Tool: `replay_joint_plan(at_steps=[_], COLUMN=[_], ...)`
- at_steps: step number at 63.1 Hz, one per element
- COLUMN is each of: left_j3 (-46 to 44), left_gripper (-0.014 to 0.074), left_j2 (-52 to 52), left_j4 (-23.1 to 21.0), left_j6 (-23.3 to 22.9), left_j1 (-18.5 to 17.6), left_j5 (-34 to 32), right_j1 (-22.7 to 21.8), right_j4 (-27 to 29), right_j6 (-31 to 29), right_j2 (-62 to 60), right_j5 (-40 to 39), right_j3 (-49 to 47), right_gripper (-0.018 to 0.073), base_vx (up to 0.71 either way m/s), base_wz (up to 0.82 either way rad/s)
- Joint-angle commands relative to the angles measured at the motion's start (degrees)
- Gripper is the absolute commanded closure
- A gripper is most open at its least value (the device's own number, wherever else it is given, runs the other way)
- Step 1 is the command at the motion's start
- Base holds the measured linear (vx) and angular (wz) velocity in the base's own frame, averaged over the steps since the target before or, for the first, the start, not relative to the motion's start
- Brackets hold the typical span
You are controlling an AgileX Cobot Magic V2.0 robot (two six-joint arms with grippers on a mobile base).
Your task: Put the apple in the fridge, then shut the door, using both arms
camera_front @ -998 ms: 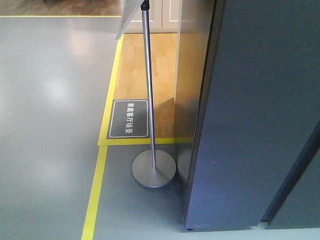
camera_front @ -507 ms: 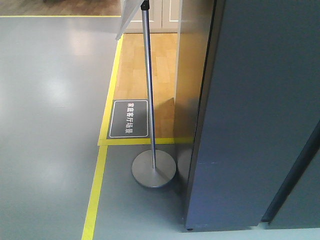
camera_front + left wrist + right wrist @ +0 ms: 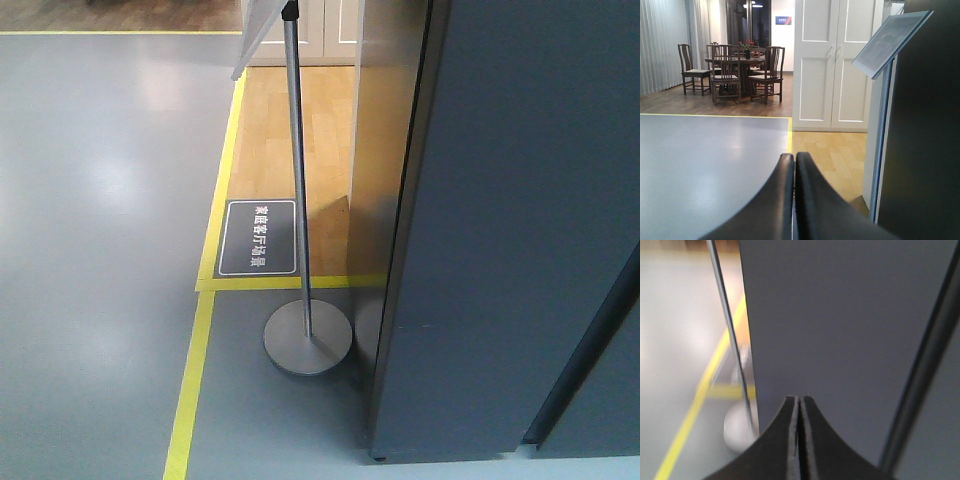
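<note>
From the exterior front-facing view, the tall dark grey fridge (image 3: 520,230) fills the right half of the picture, its flat outer face closed to the camera with a dark vertical seam slanting down its right side. A slim silver pole on a round metal base (image 3: 307,343) stands just beside its left edge, on grey floor bordered by yellow tape (image 3: 190,390). No arm, no apple and no white interior show here, so whether the door is shut cannot be told.

In the left wrist-mounted view, the left end effector (image 3: 794,162) is clenched, its two black curved fingers pressed together with nothing between them. It points past the fridge's dark side wall at the right edge of the view, toward white panelled cupboard doors (image 3: 832,65) and a distant dining set.

In the right wrist-mounted view, the right end effector (image 3: 800,400) is likewise clenched and empty, aimed straight at the grey face of the fridge, which lies directly ahead and near. The right arm is therefore the better placed to push on that face; the apple is in no view.
</note>
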Motion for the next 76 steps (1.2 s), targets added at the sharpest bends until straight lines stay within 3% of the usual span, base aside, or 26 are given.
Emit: replay_joint_plan(at_steps=[1, 13, 27, 40, 76], left_j3=[1.2, 1.2, 1.2, 1.2, 1.2], left_gripper=[0.0603, 0.0603, 0.0603, 0.0603, 0.0603], left_j2=[-0.9, -0.9, -0.8, -0.8, -0.8], left_j4=[-0.2, -0.2, -0.2, -0.2, -0.2], left_j6=[0.0, 0.0, 0.0, 0.0, 0.0], left_j1=[0.0, 0.0, 0.0, 0.0, 0.0], left_j5=[-4.3, -4.3, -4.3, -4.3, -4.3], right_j1=[-0.2, -1.8, -2.3, -2.3, -2.3], right_j4=[0.7, 4.8, 4.8, 7.3, 7.3], right_j6=[0.0, 0.0, -3.0, -2.4, -2.4], right_j2=[-3.8, -12.6, -12.7, -12.7, -12.7], right_j5=[-16.6, -23.7, -21.3, -22.0, -21.6], right_j3=[6.9, 17.2, 17.0, 17.0, 16.9], right_gripper=[0.0564, 0.0564, 0.0564, 0.0564, 0.0564], base_vx=[0.00, 0.00, 0.00, 0.00, 0.00], base_wz=[0.00, 0.00, 0.00, 0.00, 0.00])
